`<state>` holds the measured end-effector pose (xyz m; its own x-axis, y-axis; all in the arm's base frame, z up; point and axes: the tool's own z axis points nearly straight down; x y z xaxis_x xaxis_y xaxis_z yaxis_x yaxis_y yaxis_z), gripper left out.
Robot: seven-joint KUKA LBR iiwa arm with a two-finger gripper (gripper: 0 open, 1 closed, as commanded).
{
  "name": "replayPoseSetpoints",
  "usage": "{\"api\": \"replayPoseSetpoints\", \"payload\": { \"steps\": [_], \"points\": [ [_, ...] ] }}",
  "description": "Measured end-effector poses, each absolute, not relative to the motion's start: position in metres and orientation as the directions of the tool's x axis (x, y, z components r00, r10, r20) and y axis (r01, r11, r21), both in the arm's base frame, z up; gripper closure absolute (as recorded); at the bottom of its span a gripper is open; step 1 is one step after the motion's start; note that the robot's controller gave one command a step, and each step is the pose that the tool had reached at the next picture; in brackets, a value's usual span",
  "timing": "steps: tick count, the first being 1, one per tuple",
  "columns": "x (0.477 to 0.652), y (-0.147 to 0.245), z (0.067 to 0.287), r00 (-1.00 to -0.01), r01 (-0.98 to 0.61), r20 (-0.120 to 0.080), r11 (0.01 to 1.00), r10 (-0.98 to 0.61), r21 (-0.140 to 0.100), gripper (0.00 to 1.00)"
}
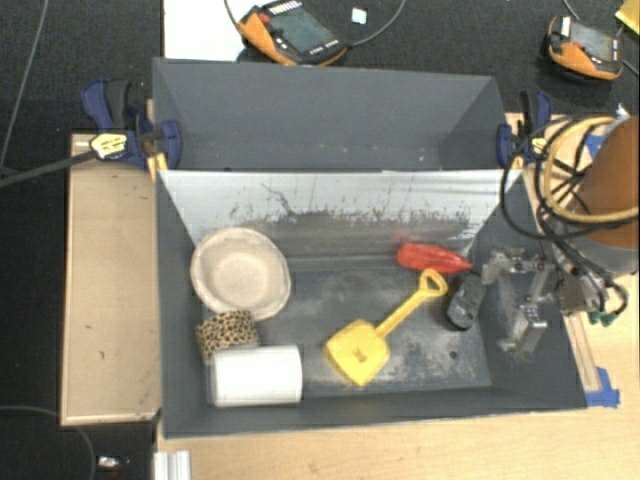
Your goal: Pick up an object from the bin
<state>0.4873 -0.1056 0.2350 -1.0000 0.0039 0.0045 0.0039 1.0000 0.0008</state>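
Observation:
My gripper (493, 318) hangs at the bin's right end, open, with nothing between its fingers. The dark left finger (462, 305) stands just right of the handle loop of a yellow toy shovel (375, 333), which lies slanted on the floor with its blade toward the front. A red elongated thing (432, 259) lies just behind that handle, up and to the left of the gripper. The metal right finger (526, 330) is over the bin's sloping right wall.
At the left end of the bin sit a shallow white bowl (240, 273), a small leopard-print thing (228, 331) in front of it, and a white cylinder (255, 375) lying on its side by the front wall. The arm with its cables comes in from the right.

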Motion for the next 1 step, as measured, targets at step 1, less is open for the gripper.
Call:
{"api": "replayPoseSetpoints", "payload": {
  "steps": [1],
  "points": [
    [0.4889, -0.105, 0.2385, -1.0, -0.003, -0.003, 1.0, -0.003, -0.001, 0.0]
  ]
}}
